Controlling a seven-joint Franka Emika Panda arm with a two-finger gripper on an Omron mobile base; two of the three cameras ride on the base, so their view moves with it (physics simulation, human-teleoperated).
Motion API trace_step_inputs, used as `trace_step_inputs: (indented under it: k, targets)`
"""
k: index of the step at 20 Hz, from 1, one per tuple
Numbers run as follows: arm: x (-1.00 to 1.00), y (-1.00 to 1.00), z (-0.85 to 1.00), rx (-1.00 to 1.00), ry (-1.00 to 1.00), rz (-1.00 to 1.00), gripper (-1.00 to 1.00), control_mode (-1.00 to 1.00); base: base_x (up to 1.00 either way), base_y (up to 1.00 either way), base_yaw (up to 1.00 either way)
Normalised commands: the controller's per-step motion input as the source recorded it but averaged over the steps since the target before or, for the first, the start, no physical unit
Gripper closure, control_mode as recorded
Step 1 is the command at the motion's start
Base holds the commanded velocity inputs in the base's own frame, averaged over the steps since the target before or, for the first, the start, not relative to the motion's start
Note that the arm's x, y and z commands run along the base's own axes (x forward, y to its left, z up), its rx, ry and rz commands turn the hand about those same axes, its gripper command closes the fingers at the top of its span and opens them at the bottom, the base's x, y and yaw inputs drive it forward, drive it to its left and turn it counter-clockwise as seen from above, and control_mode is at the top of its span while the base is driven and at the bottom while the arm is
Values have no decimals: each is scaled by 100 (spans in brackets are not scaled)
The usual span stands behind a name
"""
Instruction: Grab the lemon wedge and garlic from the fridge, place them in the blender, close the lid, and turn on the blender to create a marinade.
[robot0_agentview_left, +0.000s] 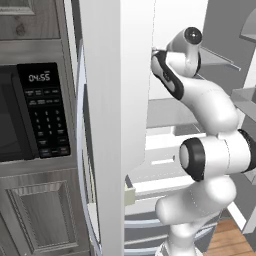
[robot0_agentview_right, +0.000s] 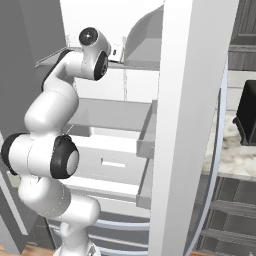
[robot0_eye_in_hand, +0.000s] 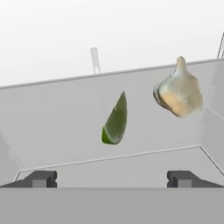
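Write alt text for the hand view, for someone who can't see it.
A green lemon wedge and a pale garlic bulb to its right lie apart on a light grey fridge shelf, seen from the robot's hand. The open gripper points at the shelf, its two dark fingertips spread wide and holding nothing.

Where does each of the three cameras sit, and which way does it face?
Left base view: behind the arm to its left, facing the open fridge, microwave alongside; the white arm rises at lower right.
Right base view: behind the arm to its right, facing the fridge shelves and drawers; the arm rises at lower left.
Hand view: on the hand, looking along the open gripper at the lemon wedge and garlic on a fridge shelf.
Both base views share the fridge interior and the arm.
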Motion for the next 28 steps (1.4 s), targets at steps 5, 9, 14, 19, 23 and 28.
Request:
trace_step_inputs:
  k: [5,9,14,19,23,28]
  targets:
    - [26,0,0,0,0,0,-100,-100,0,0,0]
    - [31,0,0,0,3,0,-100,-100,0,0,0]
    - [33,-2,0,0,5,0,-100,-100,0,0,0]
    - [33,-9,0,0,7,0,-100,-100,0,0,0]
    - [32,-8,0,0,5,0,-100,-100,0,0,0]
    - [13,-1,-16,0,1,0,100,-100,0,0,0]
